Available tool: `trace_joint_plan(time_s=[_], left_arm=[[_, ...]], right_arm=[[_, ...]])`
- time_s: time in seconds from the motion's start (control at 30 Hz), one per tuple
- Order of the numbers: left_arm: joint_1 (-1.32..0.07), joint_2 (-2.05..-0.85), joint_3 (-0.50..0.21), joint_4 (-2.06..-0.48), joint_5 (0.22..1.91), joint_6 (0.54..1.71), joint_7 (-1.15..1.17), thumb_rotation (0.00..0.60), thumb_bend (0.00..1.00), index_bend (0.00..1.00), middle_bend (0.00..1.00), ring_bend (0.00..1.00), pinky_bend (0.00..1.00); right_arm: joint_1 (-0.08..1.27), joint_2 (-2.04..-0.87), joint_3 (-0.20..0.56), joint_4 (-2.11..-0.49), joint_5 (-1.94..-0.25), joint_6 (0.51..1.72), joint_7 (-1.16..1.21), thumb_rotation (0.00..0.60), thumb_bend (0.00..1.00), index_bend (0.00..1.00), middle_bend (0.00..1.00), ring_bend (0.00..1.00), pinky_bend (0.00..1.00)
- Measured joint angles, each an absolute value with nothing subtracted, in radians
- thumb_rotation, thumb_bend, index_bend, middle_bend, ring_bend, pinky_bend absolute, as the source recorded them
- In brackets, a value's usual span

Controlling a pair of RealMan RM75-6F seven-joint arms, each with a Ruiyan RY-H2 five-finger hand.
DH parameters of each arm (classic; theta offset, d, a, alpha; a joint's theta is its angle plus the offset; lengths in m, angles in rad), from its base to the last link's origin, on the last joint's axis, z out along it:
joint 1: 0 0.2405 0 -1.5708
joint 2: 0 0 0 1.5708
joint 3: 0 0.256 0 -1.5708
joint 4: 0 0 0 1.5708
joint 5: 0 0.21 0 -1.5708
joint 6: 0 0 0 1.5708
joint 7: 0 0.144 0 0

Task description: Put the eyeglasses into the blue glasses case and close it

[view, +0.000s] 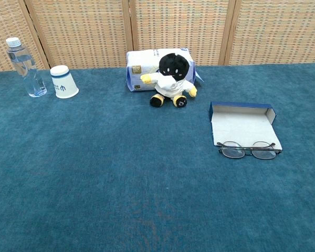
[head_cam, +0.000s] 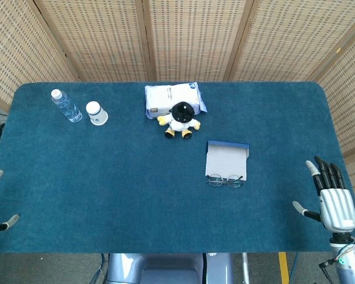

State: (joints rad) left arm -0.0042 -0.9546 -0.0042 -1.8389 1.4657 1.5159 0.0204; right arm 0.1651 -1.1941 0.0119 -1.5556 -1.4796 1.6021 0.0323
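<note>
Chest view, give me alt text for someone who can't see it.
Folded eyeglasses lie on the blue table at the near edge of an open blue glasses case. Farther back sit a plush toy against a tissue pack, an upside-down paper cup and a water bottle; no robot hand shows.

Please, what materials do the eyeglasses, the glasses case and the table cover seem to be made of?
Eyeglasses: thin dark frame, probably metal or slim plastic, with clear lenses.
Glasses case: stiff, blue outside and pale matte inside, possibly card or lined plastic.
Table cover: teal fabric with a fuzzy, felt-like nap.
</note>
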Motion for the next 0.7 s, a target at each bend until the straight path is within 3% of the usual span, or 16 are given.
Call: trace_joint_plan(time_s=[0.37,0.43,0.53,0.6,0.7], left_arm=[[-0.004,-0.951,0.01,-1.837,1.5,1.508,0.02,0.6,0.07,0.0,0.0,0.0,0.0],[-0.007,-0.952,0.011,-1.835,1.5,1.502,0.025,0.6,0.07,0.0,0.0,0.0,0.0],[-0.012,-0.953,0.01,-1.836,1.49,1.488,0.032,0.6,0.07,0.0,0.0,0.0,0.0],[-0.015,-0.954,0.007,-1.838,1.479,1.483,0.038,0.6,0.07,0.0,0.0,0.0,0.0],[-0.018,-0.955,0.002,-1.841,1.466,1.478,0.051,0.6,0.07,0.0,0.0,0.0,0.0]], right_arm=[[0.194,-1.234,0.033,-1.476,-1.5,1.507,0.082,0.6,0.0,0.01,0.0,0.0,0.0],[0.213,-1.238,0.038,-1.474,-1.504,1.476,0.084,0.6,0.0,0.07,0.0,0.0,0.0],[0.271,-1.257,0.055,-1.464,-1.506,1.39,0.086,0.6,0.01,0.25,0.0,0.0,0.0],[0.31,-1.28,0.07,-1.451,-1.498,1.333,0.08,0.6,0.07,0.34,0.0,0.0,0.0],[0.372,-1.33,0.098,-1.424,-1.472,1.242,0.062,0.6,0.18,0.38,0.0,0.0,0.0]])
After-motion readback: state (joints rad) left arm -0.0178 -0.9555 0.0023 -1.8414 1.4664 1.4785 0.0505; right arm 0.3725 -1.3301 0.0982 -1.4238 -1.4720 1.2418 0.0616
